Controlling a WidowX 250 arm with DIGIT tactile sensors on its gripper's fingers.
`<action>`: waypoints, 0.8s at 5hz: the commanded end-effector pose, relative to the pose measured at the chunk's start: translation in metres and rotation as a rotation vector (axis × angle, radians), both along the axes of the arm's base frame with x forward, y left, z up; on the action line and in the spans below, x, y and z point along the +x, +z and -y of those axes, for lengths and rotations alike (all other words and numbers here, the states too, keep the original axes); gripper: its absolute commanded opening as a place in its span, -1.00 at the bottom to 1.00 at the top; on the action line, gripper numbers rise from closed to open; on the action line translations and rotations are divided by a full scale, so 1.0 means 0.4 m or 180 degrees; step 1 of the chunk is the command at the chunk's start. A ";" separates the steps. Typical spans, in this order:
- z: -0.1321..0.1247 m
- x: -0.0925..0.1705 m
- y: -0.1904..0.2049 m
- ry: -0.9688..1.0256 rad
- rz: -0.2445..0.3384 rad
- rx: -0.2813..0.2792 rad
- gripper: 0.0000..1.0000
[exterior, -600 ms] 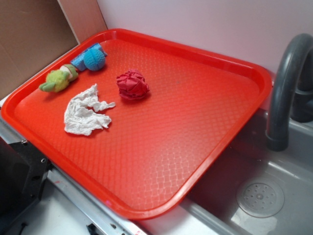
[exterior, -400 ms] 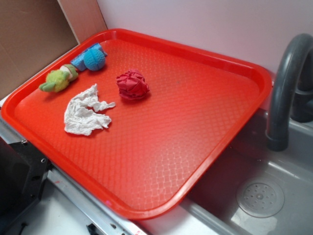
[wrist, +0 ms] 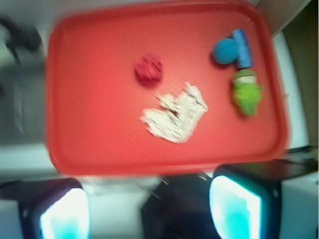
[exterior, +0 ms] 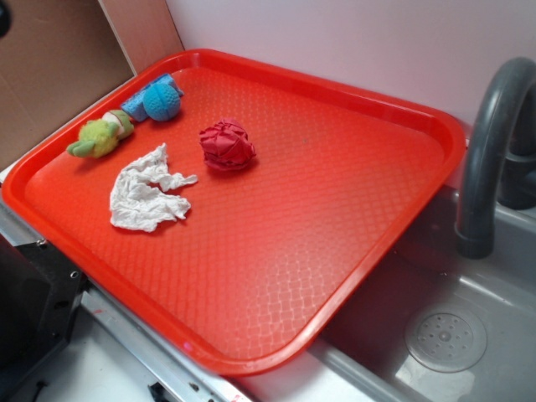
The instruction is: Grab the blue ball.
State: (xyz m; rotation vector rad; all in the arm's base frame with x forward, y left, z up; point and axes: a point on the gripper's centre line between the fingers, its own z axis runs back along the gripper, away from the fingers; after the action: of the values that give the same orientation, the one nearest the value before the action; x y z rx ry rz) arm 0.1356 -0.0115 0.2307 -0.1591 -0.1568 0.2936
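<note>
The blue ball (exterior: pixel 162 101) rests in the far left corner of the red tray (exterior: pixel 352 92), touching a flat blue block (exterior: pixel 138 99). In the blurred wrist view the blue ball (wrist: pixel 225 51) lies at the upper right beside the block (wrist: pixel 243 48). My gripper (wrist: pixel 149 209) is open, its two pads wide apart at the bottom of the wrist view, high above and outside the tray's near edge, with nothing between them. In the exterior view only a dark bit of the arm (exterior: pixel 3 17) shows at the top left corner.
A red cloth wad (exterior: pixel 226 145) sits mid-tray, a crumpled white cloth (exterior: pixel 146 194) to its left, a green plush toy (exterior: pixel 100 136) near the ball. Right of the tray are a grey sink (exterior: pixel 444 335) and a dark faucet (exterior: pixel 490 134). Brown board stands at left.
A dark part of the arm has come into the exterior view's top left corner. The objects on the tray have not moved.
</note>
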 end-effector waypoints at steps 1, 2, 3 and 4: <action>-0.046 0.133 -0.080 0.1524 0.0392 0.0299 1.00; -0.090 0.193 -0.143 0.2326 0.0532 0.0315 1.00; -0.152 0.241 -0.221 0.2991 0.0487 0.0411 1.00; -0.196 0.268 -0.276 0.3271 0.0476 0.0570 1.00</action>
State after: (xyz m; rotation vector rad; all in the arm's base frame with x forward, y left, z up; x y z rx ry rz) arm 0.2464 0.0552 0.1059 0.1165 -0.3664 1.2702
